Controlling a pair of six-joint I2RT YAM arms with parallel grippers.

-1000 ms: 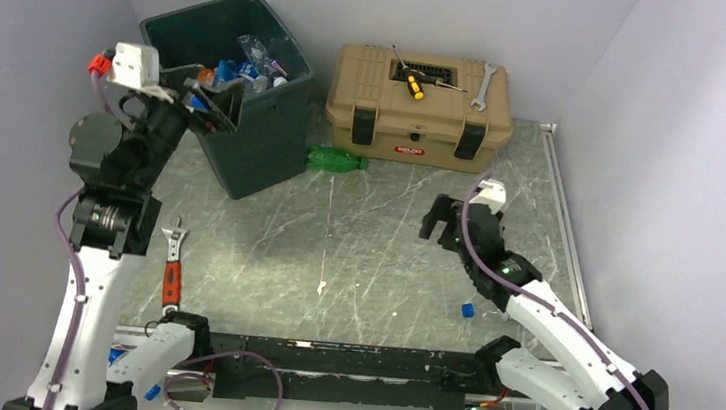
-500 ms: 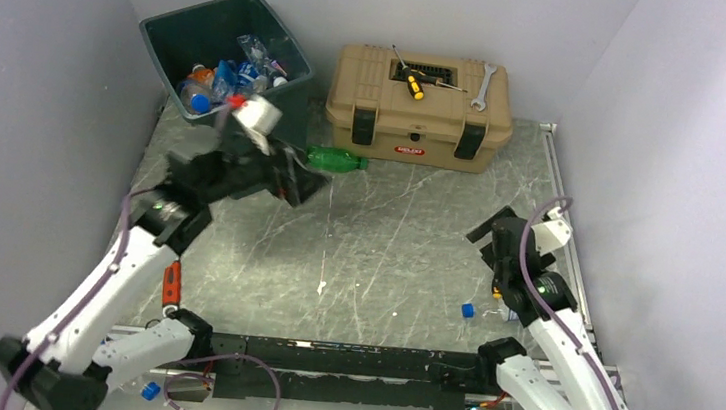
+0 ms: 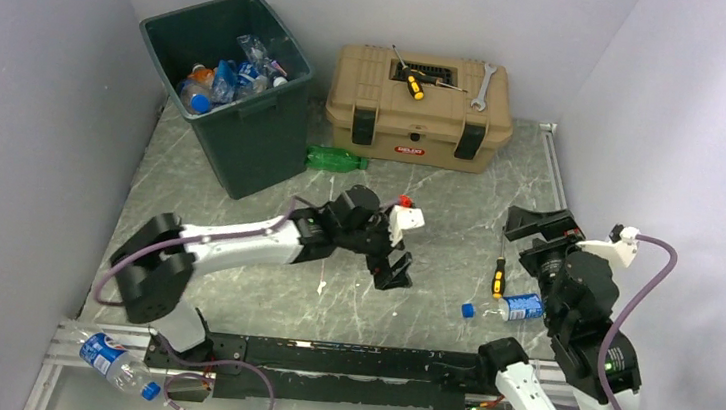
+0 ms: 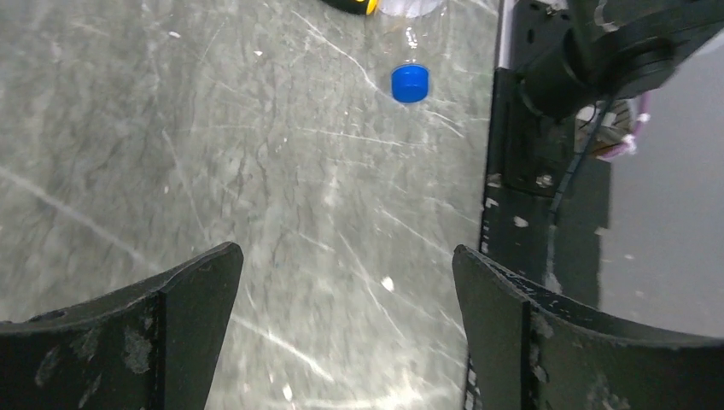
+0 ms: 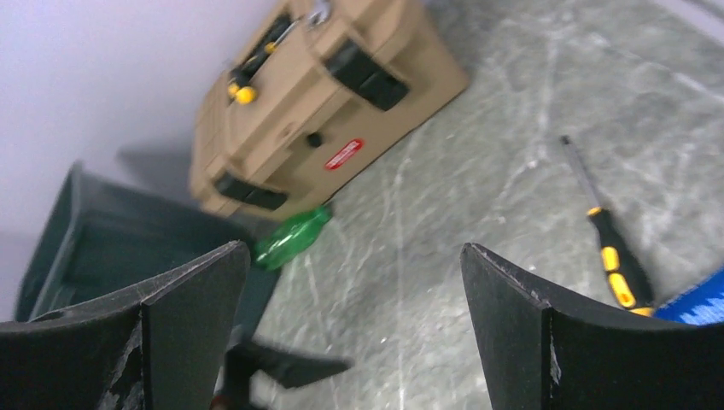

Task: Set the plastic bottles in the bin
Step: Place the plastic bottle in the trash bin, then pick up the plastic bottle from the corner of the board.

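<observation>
The dark green bin (image 3: pixel 244 143) stands at the back left with several plastic bottles (image 3: pixel 222 78) inside. A green bottle (image 3: pixel 335 159) lies between the bin and the toolbox, and shows as the green bottle (image 5: pixel 290 237) in the right wrist view. A clear bottle with a blue label (image 3: pixel 520 307) and blue cap (image 3: pixel 467 311) lies at the front right; its cap (image 4: pixel 411 83) faces my left gripper. Another blue-labelled bottle (image 3: pixel 116 363) lies off the table by the left base. My left gripper (image 3: pixel 391 266) (image 4: pixel 346 273) hovers open and empty over mid-table. My right gripper (image 3: pixel 539 240) (image 5: pixel 354 273) is open and empty, above the front-right bottle.
A tan toolbox (image 3: pixel 418 110) sits at the back with a yellow-handled screwdriver (image 3: pixel 412 82) and a wrench (image 3: pixel 481 86) on its lid. A second screwdriver (image 3: pixel 498 276) lies on the table beside the blue-labelled bottle. Walls close in on the left, back and right.
My left arm swung from the bin's rim down and right to mid-table, still open. My right arm drew back to the right, uncovering the blue-labelled bottle and the screwdriver.
</observation>
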